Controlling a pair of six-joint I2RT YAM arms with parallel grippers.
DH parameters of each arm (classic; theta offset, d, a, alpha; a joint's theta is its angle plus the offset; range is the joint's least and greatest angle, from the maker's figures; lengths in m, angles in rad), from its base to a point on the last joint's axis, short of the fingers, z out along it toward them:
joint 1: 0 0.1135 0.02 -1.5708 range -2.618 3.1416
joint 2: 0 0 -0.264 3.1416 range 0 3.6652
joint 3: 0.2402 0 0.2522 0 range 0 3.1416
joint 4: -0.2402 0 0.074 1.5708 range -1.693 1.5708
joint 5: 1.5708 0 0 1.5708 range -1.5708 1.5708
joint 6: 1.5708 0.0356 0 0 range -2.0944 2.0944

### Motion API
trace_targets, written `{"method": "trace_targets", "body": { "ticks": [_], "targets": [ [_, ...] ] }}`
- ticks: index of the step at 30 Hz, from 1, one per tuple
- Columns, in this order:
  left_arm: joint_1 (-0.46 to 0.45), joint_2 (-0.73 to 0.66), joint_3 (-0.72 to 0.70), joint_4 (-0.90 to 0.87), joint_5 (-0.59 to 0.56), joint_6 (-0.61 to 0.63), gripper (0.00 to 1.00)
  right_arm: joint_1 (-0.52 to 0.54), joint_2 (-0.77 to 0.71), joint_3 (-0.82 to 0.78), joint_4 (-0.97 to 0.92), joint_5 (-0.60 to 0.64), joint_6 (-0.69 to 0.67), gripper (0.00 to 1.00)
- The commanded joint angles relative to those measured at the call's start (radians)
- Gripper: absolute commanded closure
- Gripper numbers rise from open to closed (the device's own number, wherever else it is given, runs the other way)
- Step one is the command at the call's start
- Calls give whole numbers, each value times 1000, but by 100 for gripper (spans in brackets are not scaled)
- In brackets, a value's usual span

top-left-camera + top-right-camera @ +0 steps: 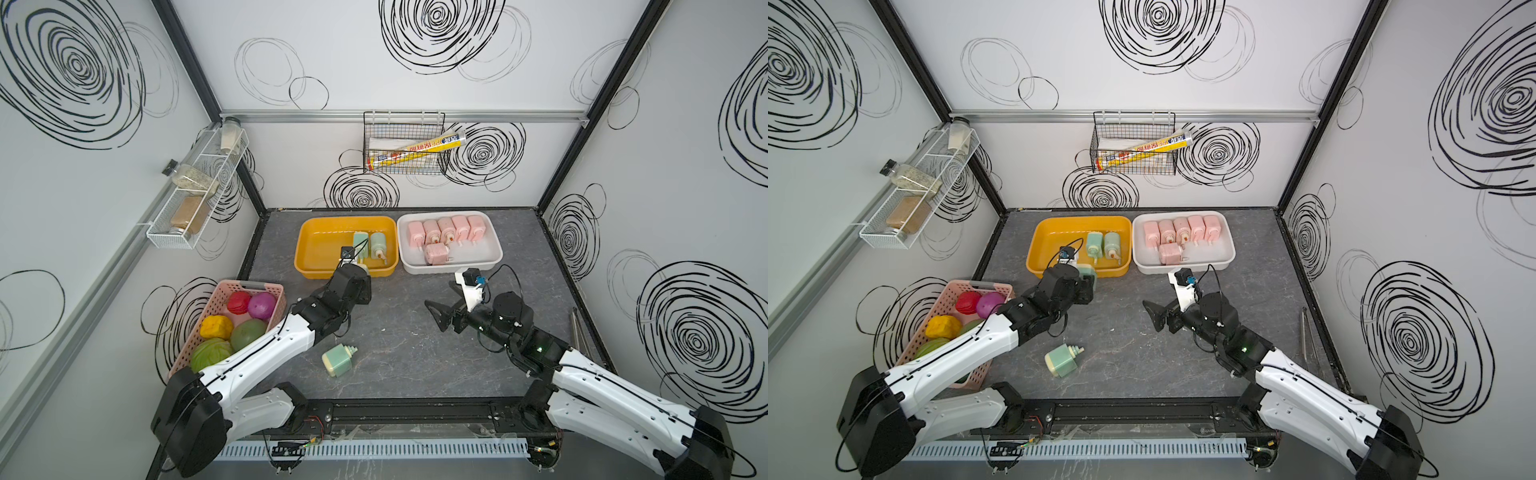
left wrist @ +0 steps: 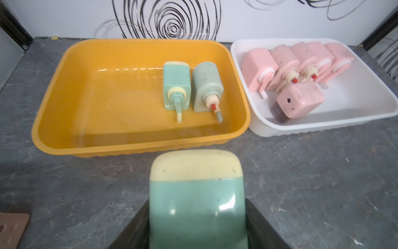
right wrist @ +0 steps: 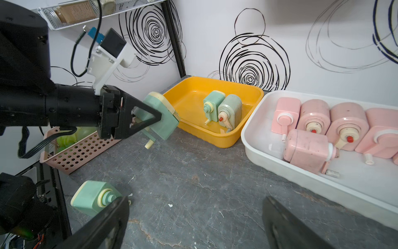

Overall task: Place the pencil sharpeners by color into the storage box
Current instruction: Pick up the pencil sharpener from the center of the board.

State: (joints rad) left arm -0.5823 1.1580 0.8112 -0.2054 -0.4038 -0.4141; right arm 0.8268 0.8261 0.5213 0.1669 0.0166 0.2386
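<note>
My left gripper (image 2: 197, 200) is shut on a mint green pencil sharpener (image 2: 197, 189) with a cream end, held just off the near rim of the orange storage box (image 1: 316, 249). Two green sharpeners (image 1: 360, 243) lie side by side in that box. Beside it on the right, the white storage box (image 1: 486, 253) holds several pink sharpeners (image 1: 446, 228). One more green sharpener (image 1: 338, 360) lies on its side on the table near the front, beside the left arm. My right gripper (image 1: 436, 313) hovers open and empty over the middle of the table.
A pink perforated basket (image 1: 249, 286) of toy fruits stands at the left edge, under the left arm. Metal tongs (image 1: 579, 328) lie along the right edge. A wire basket (image 1: 405, 143) hangs on the back wall and a spice rack (image 1: 195, 195) on the left wall.
</note>
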Motion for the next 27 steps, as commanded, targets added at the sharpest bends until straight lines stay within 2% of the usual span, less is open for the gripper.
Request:
{"method": "trace_targets", "body": {
  "ticks": [1,7,14,19,27],
  "targets": [
    [65,31,67,130,-68,45,100,-5,19,26,36,21,16,0],
    [202,115,90,221,36,92,100,-5,10,29,3,30,36,0],
    [319,221,178,196,112,154,100,-5,-14,39,-60,62,43,0],
    [417,284,227,193,270,204,100,-5,-36,32,-76,78,72,0],
    [500,382,313,201,373,234,100,-5,-58,27,-100,78,87,0]
  ]
}}
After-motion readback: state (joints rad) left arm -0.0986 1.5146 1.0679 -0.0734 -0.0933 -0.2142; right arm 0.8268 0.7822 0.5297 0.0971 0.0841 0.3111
